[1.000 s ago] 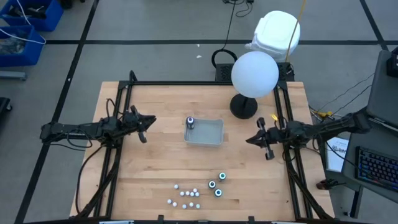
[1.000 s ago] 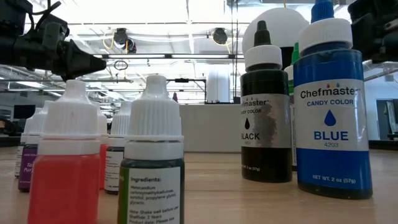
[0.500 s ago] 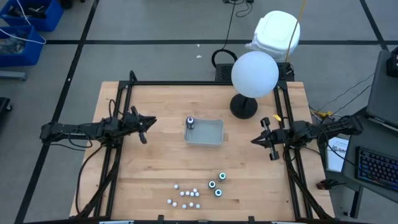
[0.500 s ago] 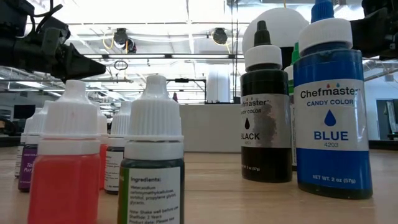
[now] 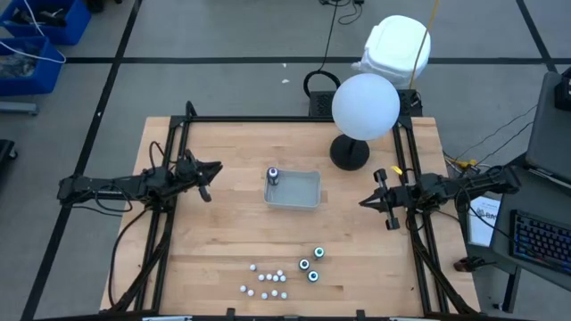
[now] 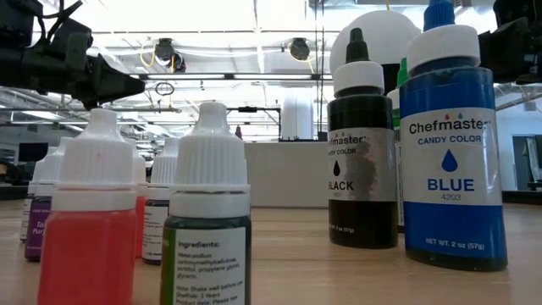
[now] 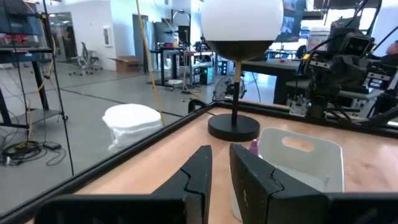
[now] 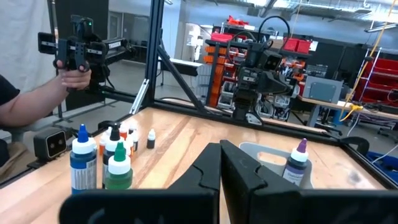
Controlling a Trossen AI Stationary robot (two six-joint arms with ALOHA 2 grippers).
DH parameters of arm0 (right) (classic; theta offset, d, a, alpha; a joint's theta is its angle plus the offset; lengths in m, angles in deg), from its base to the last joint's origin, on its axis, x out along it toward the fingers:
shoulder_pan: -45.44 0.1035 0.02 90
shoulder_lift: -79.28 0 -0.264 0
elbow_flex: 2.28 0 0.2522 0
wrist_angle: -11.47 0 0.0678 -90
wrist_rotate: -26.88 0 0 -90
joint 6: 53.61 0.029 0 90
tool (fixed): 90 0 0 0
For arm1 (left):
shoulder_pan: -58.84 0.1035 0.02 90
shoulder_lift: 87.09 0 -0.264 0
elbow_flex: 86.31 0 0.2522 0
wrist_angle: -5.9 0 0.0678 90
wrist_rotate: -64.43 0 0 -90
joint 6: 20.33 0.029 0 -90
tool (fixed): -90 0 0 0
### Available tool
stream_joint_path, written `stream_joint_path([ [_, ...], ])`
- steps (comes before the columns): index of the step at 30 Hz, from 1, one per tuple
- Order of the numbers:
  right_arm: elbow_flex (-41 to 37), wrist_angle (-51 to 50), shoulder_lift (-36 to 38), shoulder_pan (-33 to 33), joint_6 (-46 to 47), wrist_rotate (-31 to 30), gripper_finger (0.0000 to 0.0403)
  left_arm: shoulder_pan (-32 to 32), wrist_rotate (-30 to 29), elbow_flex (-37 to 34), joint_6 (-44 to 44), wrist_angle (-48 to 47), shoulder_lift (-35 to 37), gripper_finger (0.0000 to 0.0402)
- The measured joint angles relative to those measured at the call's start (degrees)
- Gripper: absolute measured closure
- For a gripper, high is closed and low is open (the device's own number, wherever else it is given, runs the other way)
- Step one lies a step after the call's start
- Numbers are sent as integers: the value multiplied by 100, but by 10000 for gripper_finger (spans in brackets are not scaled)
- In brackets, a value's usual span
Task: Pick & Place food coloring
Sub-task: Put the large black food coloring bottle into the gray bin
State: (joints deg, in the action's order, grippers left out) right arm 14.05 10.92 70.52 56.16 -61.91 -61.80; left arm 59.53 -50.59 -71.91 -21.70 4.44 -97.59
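The food coloring stands on the table's near part: three dark round bottles with teal tops (image 5: 310, 265) and several tiny white-capped bottles (image 5: 268, 281). The low view shows a blue bottle (image 6: 449, 161), a black one (image 6: 364, 161) and small droppers (image 6: 207, 220) from close by. A fourth bottle (image 5: 273, 176), purple-tipped (image 8: 297, 160), stands in the grey tray (image 5: 303, 192). My left gripper (image 5: 214, 176) hovers left of the tray, its fingers (image 7: 221, 163) open by a narrow gap. My right gripper (image 5: 368, 201) hovers right of the tray, shut (image 8: 221, 155).
A lamp with a white globe (image 5: 365, 105) stands on its black base (image 5: 349, 153) at the far right of the table. A person's hand (image 8: 73, 78) holds a device beyond the table's near edge. Bare wood lies between the tray and the bottles.
My right gripper has drawn back a little toward the table's right edge and then stopped. The bottles and the tray have stayed where they were.
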Motion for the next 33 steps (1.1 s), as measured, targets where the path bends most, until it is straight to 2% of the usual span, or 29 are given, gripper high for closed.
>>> stream_joint_path([
  [10,0,-3,-261,0,140,1,403,0,-2,0,15,83,2,339],
  [15,0,25,-371,0,130,15,403,-1,17,2,323,-64,1,339],
  [18,0,90,-405,0,131,13,403,-2,683,2,70,29,-1,339],
  [20,0,265,-420,0,156,-2,403,-14,1336,2,87,446,-41,339],
  [22,0,437,-428,0,156,1,403,-92,1672,4,68,850,-176,339],
  [27,0,687,-431,0,111,-2,403,-414,1541,9,-31,1841,-995,339],
  [33,0,819,-431,-2,-55,-2,403,-810,1405,621,-12,2469,-2699,339],
])
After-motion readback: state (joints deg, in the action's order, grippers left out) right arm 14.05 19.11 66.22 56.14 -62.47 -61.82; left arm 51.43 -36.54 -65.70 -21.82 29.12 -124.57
